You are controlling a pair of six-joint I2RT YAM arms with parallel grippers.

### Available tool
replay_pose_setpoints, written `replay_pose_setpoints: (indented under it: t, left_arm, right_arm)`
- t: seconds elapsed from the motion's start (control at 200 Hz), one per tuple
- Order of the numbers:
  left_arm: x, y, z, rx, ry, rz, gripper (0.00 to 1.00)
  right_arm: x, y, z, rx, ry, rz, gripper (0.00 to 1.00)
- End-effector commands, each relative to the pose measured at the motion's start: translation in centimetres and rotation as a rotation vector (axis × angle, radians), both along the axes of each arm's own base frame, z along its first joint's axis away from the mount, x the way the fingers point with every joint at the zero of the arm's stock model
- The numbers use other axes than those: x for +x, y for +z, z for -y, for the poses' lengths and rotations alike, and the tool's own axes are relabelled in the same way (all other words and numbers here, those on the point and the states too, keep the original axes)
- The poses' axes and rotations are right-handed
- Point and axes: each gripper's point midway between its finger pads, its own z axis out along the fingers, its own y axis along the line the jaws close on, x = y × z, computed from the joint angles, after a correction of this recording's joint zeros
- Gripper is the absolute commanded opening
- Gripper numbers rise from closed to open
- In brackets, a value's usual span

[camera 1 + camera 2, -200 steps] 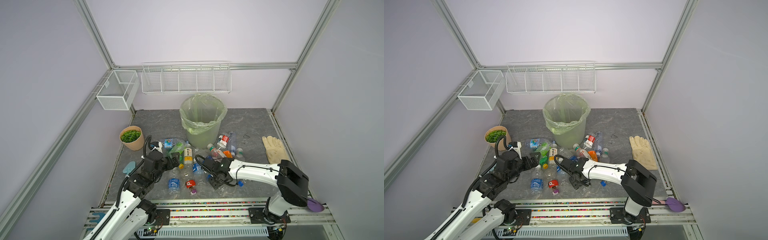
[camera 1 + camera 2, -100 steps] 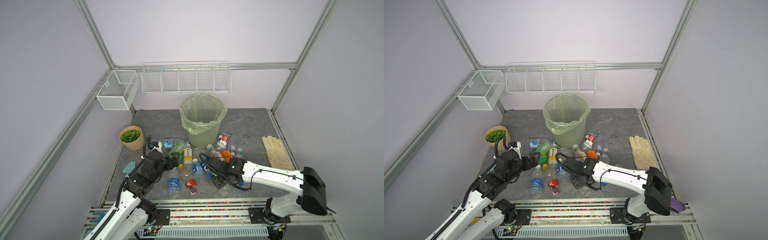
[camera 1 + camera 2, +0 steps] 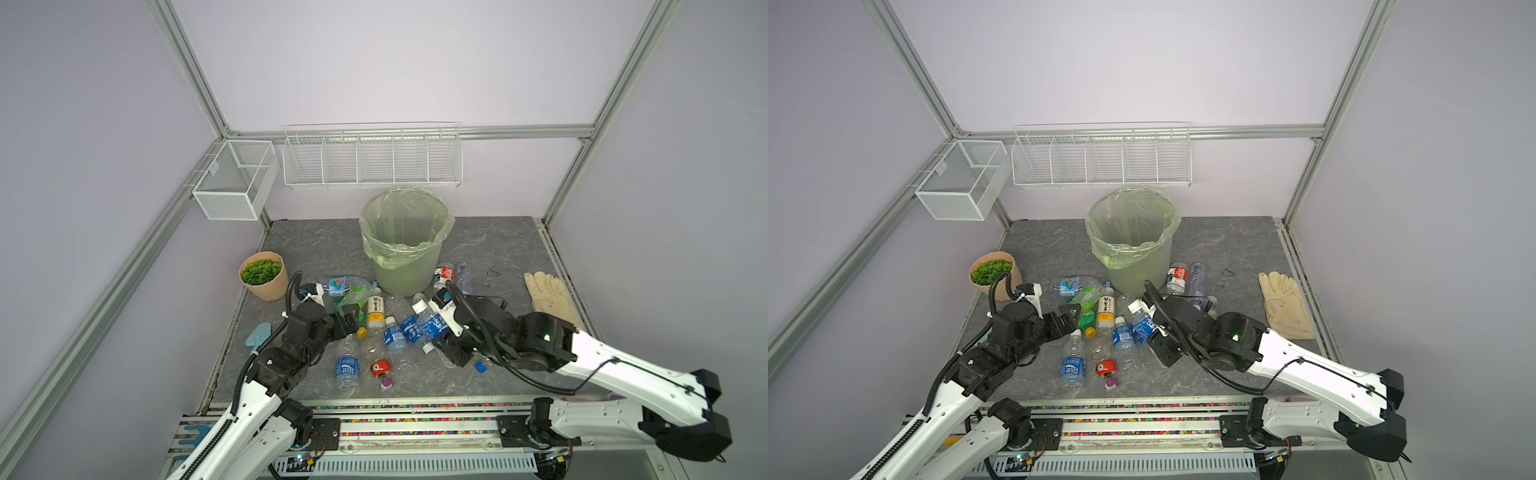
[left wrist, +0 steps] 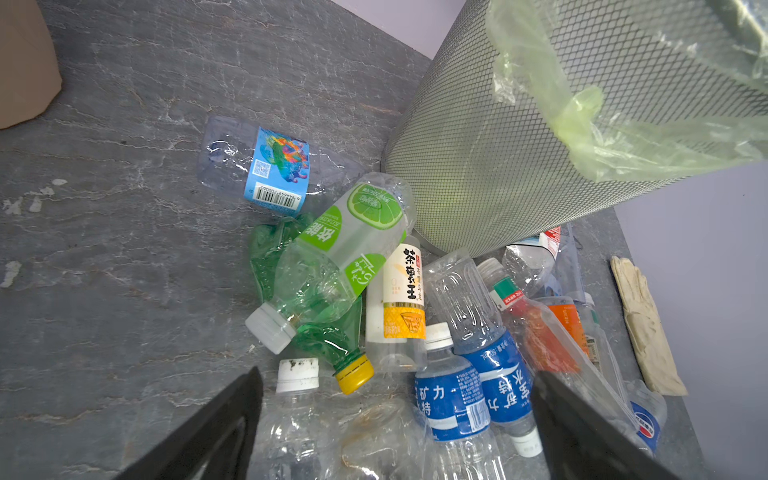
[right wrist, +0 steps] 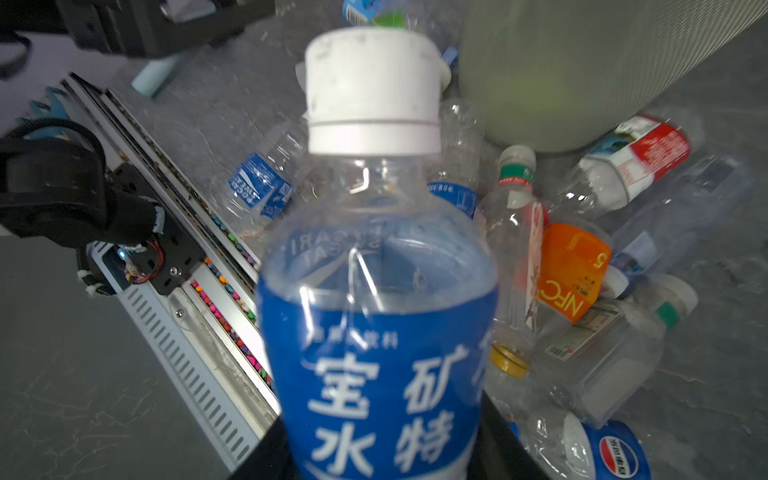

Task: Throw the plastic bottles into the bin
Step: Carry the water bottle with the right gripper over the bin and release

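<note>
One blue-labelled bottle sits clamped in the right gripper's jaws, with its cap end pointing toward the bin close ahead. The left gripper's jaws are spread wide and empty above the loose bottles.

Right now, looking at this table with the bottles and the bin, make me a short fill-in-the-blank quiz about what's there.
1. The right gripper holds a bottle whose label is ___.
2. That bottle's cap is ___.
3. The left gripper has its jaws ___, with nothing held between them.
4. The bin is lined with a pale ___ bag.
Missing words: blue; white; open; green.
</note>
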Motion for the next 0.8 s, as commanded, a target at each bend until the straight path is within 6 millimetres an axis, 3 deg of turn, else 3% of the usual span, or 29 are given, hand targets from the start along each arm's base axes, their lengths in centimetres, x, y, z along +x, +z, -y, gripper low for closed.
replay_pose_setpoints:
  t: [0.0, 0.27, 0.44, 0.62, 0.8]
  left_arm:
    - [0.0, 1.6, 0.3, -0.044, -0.001, 0.028, 1.00]
    - [-0.2, 2.1, 0.3, -0.063, -0.002, 0.039, 1.00]
    - [-0.3, 2.1, 0.6, -0.078, -0.013, 0.035, 0.99]
    - [-0.5, 2.2, 0.4, -0.067, -0.015, 0.036, 0.99]
    - [-0.6, 2.2, 0.5, -0.067, -0.024, 0.036, 0.99]
  right_arm:
    - [1.8, 4.3, 0.7, 0.053, -0.020, 0.161, 0.49]
    - [5.5, 11.0, 2.0, 0.169, -0.113, 0.311, 0.49]
    - [8.0, 14.7, 1.7, 0.243, -0.137, 0.361, 0.52]
    - [10.9, 16.7, 0.5, 0.252, -0.138, 0.362, 0.53]
    - [14.2, 16.9, -0.4, 0.255, -0.159, 0.330, 0.53]
